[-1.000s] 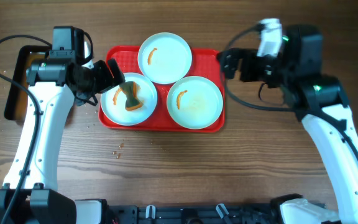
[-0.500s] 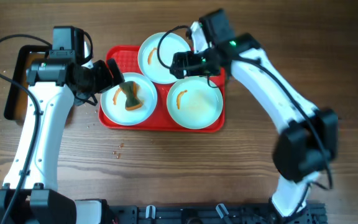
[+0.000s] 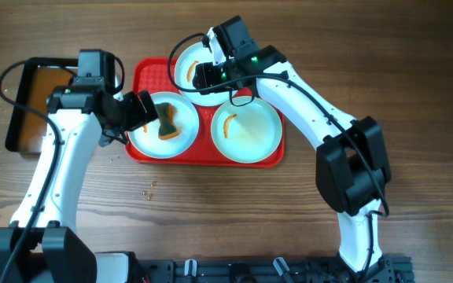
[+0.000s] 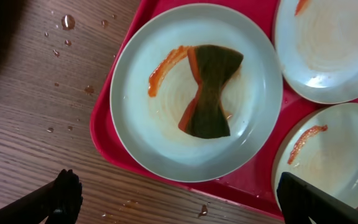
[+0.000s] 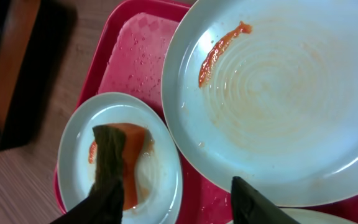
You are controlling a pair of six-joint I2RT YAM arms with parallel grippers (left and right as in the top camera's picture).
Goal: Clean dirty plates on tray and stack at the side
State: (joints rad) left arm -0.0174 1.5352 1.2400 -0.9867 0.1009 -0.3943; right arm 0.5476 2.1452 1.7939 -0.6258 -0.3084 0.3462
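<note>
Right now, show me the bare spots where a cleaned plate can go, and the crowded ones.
Free: the wooden table in front of the red tray, and the stretch to its right, past the right arm. Crowded: the red tray, filled by three plates, one bearing a sponge; the gap toward the black tray lies under the left arm.

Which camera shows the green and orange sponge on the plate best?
Left wrist: the green and orange sponge lies whole and large, mid-frame. Overhead shows it small; right wrist shows it smaller, low in frame.
</note>
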